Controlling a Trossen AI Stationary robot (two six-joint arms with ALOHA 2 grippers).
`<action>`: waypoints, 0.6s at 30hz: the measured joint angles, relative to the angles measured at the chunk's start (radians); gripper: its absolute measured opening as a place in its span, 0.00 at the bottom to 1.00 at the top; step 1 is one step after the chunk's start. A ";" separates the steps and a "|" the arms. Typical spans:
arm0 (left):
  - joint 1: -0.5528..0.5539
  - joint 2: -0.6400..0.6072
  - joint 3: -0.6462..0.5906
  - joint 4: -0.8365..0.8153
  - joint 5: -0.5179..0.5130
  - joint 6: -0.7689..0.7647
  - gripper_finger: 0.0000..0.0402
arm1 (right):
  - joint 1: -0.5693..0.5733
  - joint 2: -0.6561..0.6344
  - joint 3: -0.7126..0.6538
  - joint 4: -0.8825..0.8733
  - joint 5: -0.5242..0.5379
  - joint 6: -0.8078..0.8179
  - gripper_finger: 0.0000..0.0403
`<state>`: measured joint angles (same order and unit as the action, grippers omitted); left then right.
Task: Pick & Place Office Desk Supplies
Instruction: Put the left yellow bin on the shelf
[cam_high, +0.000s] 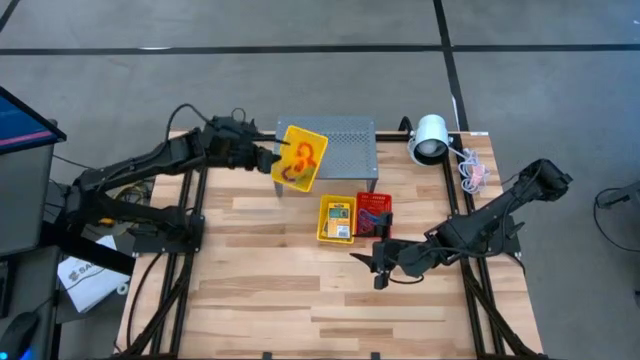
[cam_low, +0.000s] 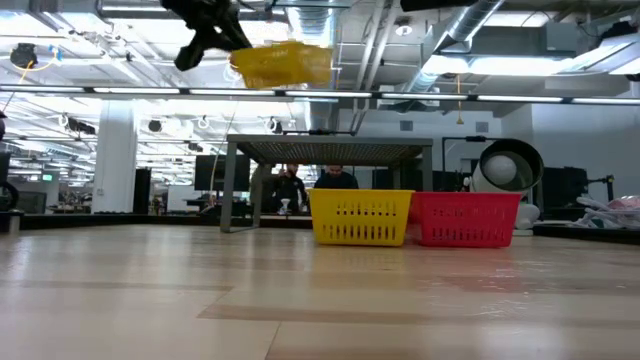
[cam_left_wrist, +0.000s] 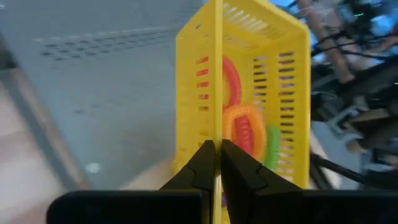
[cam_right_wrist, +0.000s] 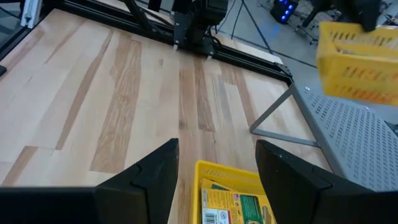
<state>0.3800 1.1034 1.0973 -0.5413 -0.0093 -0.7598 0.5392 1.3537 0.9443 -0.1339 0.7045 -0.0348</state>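
Left gripper (cam_high: 272, 159) has its fingers pinched on the rim of a tipped yellow plastic mesh basket (cam_high: 301, 158), up over the grey perforated metal stand (cam_high: 343, 146); orange and red band loops (cam_left_wrist: 239, 121) sit inside. Right gripper (cam_high: 374, 262) hovers well above the wooden desk (cam_high: 300, 300), fingers half open and empty, beside the yellow-and-green card box (cam_right_wrist: 233, 205).

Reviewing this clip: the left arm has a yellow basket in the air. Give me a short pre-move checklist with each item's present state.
1. Left hand shut on the raised basket wall: ok.
2. Band loops inside the raised basket: ok, though it is tilted steeply.
3. Raised basket clear of the grey perforated stand: ok, well above it in the low view.
4. Right hand open, hovering by the yellow basket on the table: ok.
5. Card box lying in that yellow basket: ok.
6. Contents of the red basket: blue-purple band loops.
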 joint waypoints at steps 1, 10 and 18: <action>0.014 0.013 0.005 -0.011 0.001 0.011 0.02 | 0.000 0.000 0.000 0.002 0.000 0.000 0.51; 0.086 0.145 0.061 -0.010 0.019 0.053 0.02 | -0.006 0.000 0.000 0.019 0.000 0.009 0.51; 0.153 0.175 0.096 -0.007 0.017 0.049 0.02 | -0.005 0.000 0.000 0.022 0.000 0.014 0.51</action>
<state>0.5329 1.2789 1.1938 -0.5488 0.0082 -0.7107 0.5339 1.3537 0.9443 -0.1116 0.7044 -0.0205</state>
